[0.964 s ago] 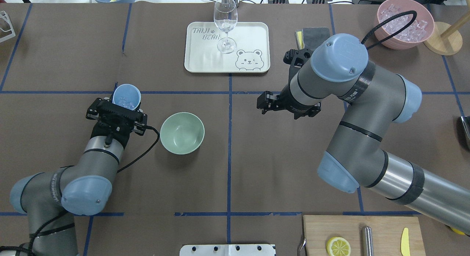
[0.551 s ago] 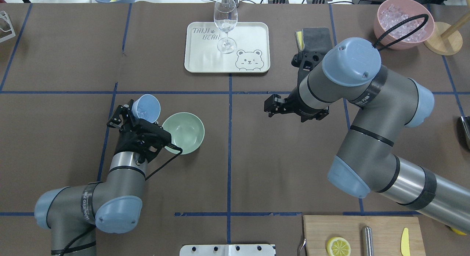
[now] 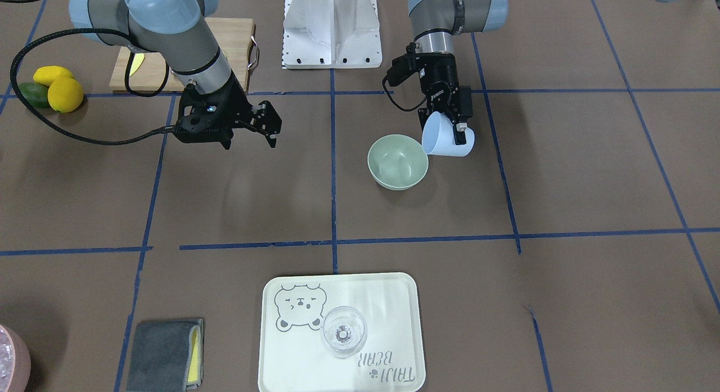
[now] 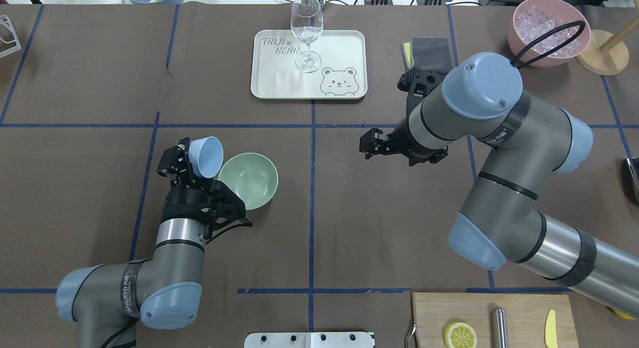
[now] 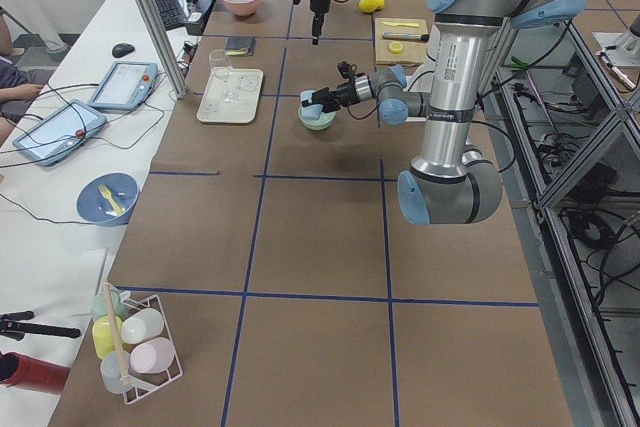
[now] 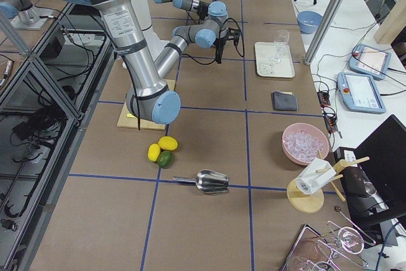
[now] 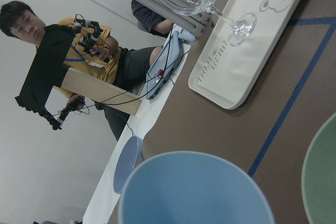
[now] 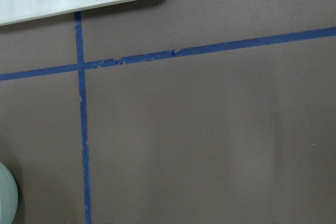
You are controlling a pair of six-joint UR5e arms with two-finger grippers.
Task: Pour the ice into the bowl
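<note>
Blue cup [image 4: 207, 156] sits clamped in the left gripper [image 4: 187, 158], tilted, its mouth just beside the rim of the mint-green bowl [image 4: 249, 180] on the brown surface [image 4: 349, 213]. Any ice inside the cup cannot be made out. The right gripper [image 4: 363, 144] hovers well apart, jaws spread.

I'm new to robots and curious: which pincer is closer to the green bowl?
Left. The left pincer holds a tilted blue cup right beside the bowl; the right pincer hangs empty far off on its other side.

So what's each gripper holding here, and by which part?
Left gripper grips the blue cup across its side wall, tilted toward the bowl. Right gripper is open and empty.
</note>
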